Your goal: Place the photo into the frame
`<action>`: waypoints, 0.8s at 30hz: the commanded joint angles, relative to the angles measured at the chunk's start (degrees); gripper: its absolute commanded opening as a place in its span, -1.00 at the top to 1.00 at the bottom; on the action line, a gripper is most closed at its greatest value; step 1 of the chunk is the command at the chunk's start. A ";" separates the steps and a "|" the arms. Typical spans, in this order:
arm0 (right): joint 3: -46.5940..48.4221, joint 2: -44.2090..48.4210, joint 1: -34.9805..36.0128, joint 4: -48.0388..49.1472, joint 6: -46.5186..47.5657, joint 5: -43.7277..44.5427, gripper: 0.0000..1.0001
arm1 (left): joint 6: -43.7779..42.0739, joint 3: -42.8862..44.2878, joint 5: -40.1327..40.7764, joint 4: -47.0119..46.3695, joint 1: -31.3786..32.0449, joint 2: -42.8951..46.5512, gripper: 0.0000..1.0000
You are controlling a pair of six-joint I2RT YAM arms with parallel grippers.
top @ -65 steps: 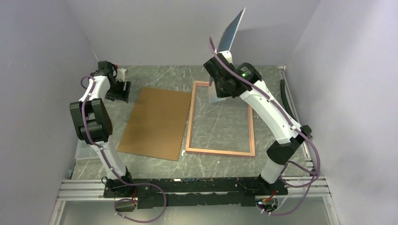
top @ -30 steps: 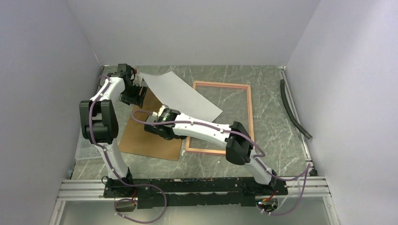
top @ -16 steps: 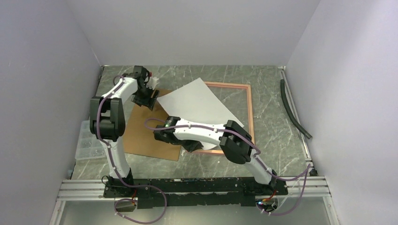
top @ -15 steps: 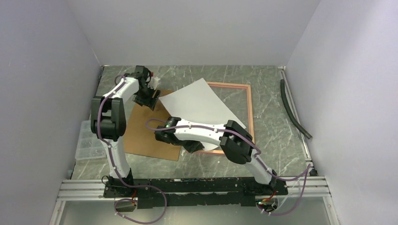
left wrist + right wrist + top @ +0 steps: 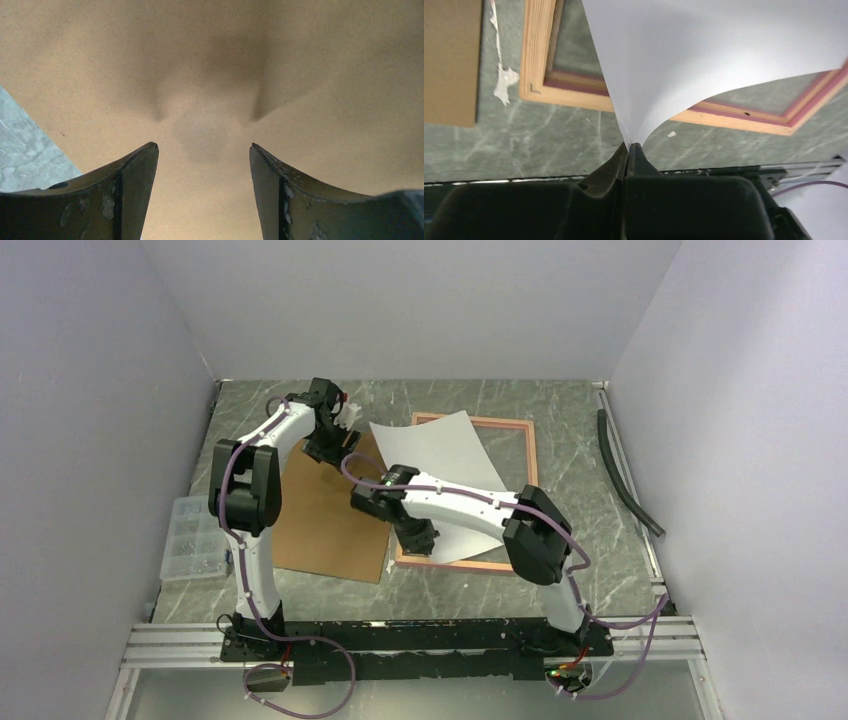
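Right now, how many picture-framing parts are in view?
3: brown backing board left of centre; pink frame flat to its right; photo, white back up, over the frame, pinched by the right pincer.

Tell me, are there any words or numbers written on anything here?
No text can be read anywhere.
The photo shows only its blank white back.
The frame and the brown board are plain.
The clear box is too small to tell if it carries a label.
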State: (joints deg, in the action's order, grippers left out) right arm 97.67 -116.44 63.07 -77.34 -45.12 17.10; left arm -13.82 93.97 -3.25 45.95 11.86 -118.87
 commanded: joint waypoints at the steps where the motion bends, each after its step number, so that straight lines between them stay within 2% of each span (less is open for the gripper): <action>1: -1.38 3.67 -3.37 8.83 -4.00 -5.59 1.00 | 0.86 -0.58 -0.47 0.16 -0.17 3.94 -0.45; 12: -4.99 5.11 -7.93 15.80 -7.12 -10.75 1.00 | 0.82 -0.94 -1.65 0.48 -0.17 4.74 -0.45; 13: -5.30 5.40 -8.43 16.74 -7.23 -11.26 0.95 | 0.87 -1.06 -1.79 0.52 -0.17 4.85 -0.46; 14: -5.56 5.70 -9.03 17.65 -7.33 -11.67 0.74 | 0.82 -1.14 -1.98 0.58 -0.17 4.87 -0.46; 19: -5.03 6.63 -10.23 21.94 -7.43 -12.65 -0.06 | 0.98 -0.73 -2.94 1.12 -0.17 4.24 -0.46; 22: -4.37 7.61 -10.68 23.47 -7.06 -12.54 -0.28 | 1.24 -0.35 -3.42 1.16 0.04 3.34 -0.46; 24: -4.71 9.03 -11.13 24.91 -6.87 -12.85 -0.34 | 1.47 -0.07 -3.64 1.16 0.39 2.54 -0.46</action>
State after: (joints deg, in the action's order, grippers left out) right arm 92.03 -112.73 52.31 -56.88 -51.92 5.21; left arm -13.76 92.77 -4.91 46.61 11.70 -117.08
